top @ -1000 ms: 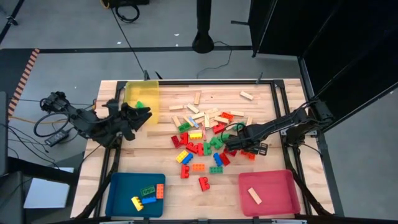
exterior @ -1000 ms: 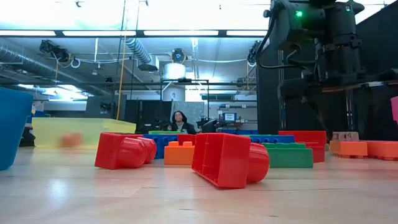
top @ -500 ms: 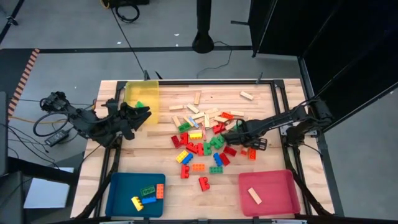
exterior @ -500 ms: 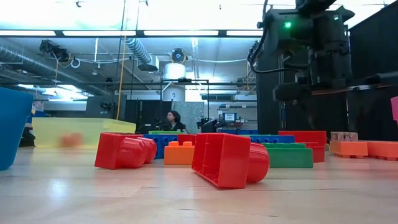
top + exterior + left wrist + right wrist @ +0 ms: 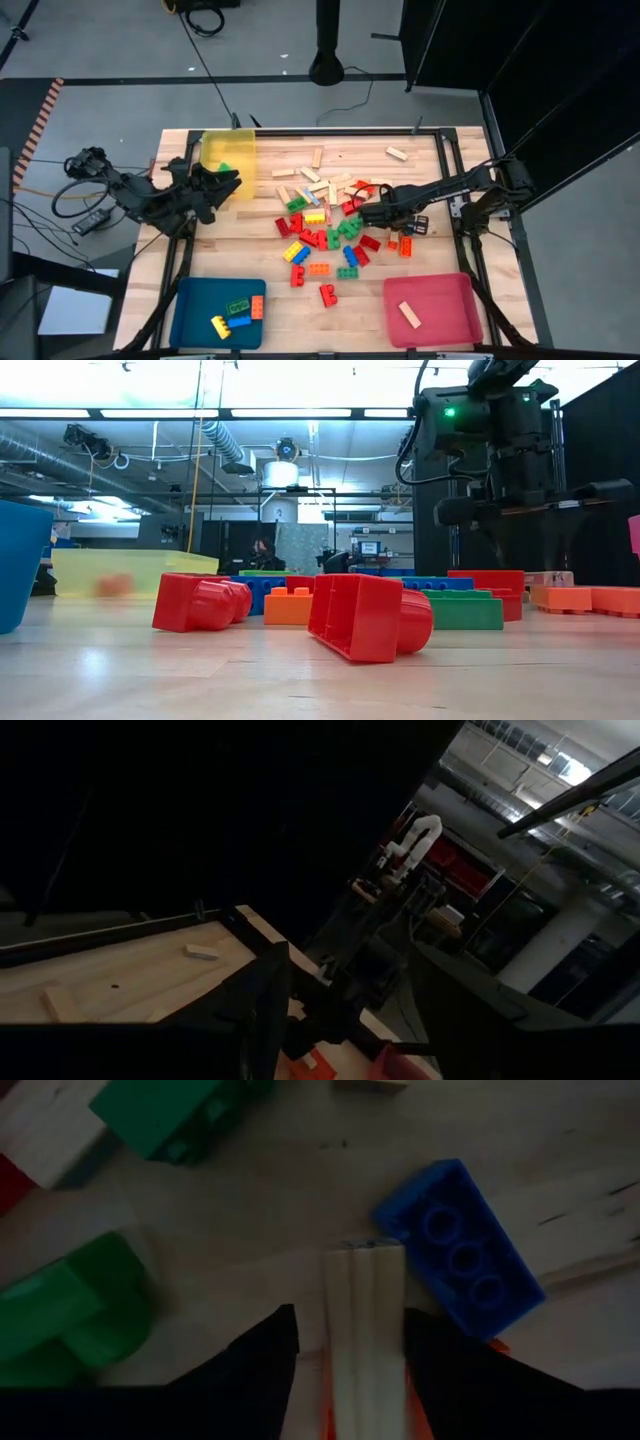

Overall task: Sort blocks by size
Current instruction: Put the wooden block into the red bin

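Note:
The blocks [image 5: 325,225] lie scattered at the table's middle: red, green, blue, yellow and orange studded bricks and pale wooden bars. My right gripper [image 5: 372,214] points down over the pile's right side, open, with a pale wooden bar [image 5: 362,1330] between its fingers. The bar lies flat, one end over an orange brick [image 5: 497,1346], beside a blue brick [image 5: 460,1250] and green bricks [image 5: 70,1315]. My left gripper [image 5: 232,183] waits level and open beside the yellow tray [image 5: 228,155], high above the table, with nothing between its fingers. My right gripper comes from above with its fingers along the bar's two long sides. One finger [image 5: 430,1370] lies against the bar's long edge [image 5: 400,1340]. The other finger [image 5: 265,1370] stands a narrow gap off it. The bar rests on the bricks and the table.
A blue tray [image 5: 220,312] at the near left holds a few bricks. A pink tray [image 5: 430,308] at the near right holds one wooden bar [image 5: 409,314]. More wooden bars lie toward the far edge. Bare wood runs along the near edge between the trays.
My right gripper has gone toward the far edge and slightly left, from the pile's near right bricks to above the wooden bar, still pointing down. The blocks and the left arm have kept still.

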Available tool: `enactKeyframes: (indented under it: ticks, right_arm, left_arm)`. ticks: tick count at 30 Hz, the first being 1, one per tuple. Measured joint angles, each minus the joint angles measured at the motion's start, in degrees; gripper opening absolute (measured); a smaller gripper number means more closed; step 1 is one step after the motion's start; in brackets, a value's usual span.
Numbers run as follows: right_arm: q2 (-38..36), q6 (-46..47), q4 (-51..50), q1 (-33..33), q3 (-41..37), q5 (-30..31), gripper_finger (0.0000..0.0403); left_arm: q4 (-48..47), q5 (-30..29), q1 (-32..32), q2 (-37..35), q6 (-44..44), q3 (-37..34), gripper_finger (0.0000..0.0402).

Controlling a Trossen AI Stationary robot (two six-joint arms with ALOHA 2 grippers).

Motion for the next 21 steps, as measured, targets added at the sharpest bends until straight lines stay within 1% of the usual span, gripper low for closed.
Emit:
enactKeyframes:
  ticks: [4,15,17,18,21]
  right_arm:
    - [0.0,0.0,0.0,0.0,0.0,-0.6,0.0153]
    - [0.1,-1.5,0.0,0.0,0.1,-1.1,0.0016]
    - [0.0,-2.2,0.4,0.0,0.1,-0.9,0.001]
    - [0.0,-2.4,0.7,0.0,0.1,-0.8,0.0013]
    - [0.0,-2.4,1.9,0.0,0.1,-0.5,0.0046]
  left_arm:
    - [-0.1,0.0,0.0,-0.1,0.0,0.0,0.0209]
    - [-0.5,0.0,0.0,-0.5,0.0,0.0,0.0209]
    - [-0.4,0.0,0.0,-0.6,0.0,0.0,0.0209]
    - [-0.4,0.0,0.0,-0.7,0.0,0.0,0.0209]
    - [-0.5,0.0,0.0,-0.7,0.0,0.0,0.0209]
